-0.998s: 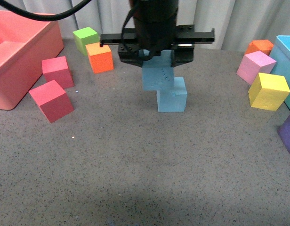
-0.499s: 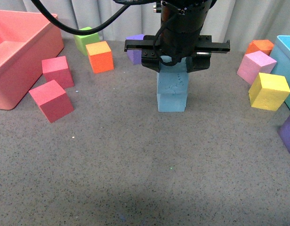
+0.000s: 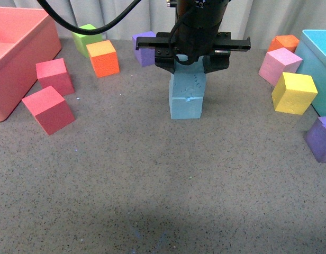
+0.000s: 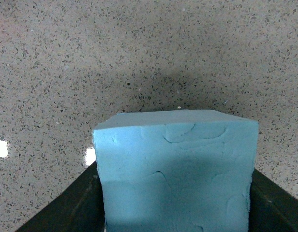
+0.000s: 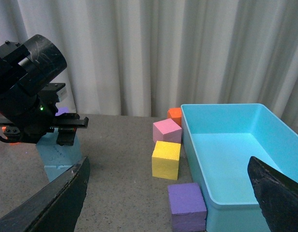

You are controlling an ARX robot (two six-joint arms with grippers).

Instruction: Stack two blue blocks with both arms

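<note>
In the front view one blue block (image 3: 188,84) sits on top of the other blue block (image 3: 185,108), their sides nearly in line. My left gripper (image 3: 190,67) comes down from above and is opening around the upper block. In the left wrist view that blue block (image 4: 178,169) fills the space between the black fingers (image 4: 67,212). The right wrist view shows the blue stack (image 5: 59,157) under the left arm (image 5: 28,92). My right gripper (image 5: 168,203) stands open and empty, well apart from the stack, and is out of the front view.
A pink bin (image 3: 15,58) stands at the left with two red cubes (image 3: 48,108) beside it. Orange (image 3: 103,58), green (image 3: 84,37) and purple (image 3: 144,48) cubes lie behind. At the right are pink (image 3: 279,64), yellow (image 3: 293,92) and purple (image 3: 322,138) cubes beside a turquoise bin (image 3: 319,58).
My left gripper has carried the blue block to the right and lowered it onto the other blue block, squaring it up from a tilt.
</note>
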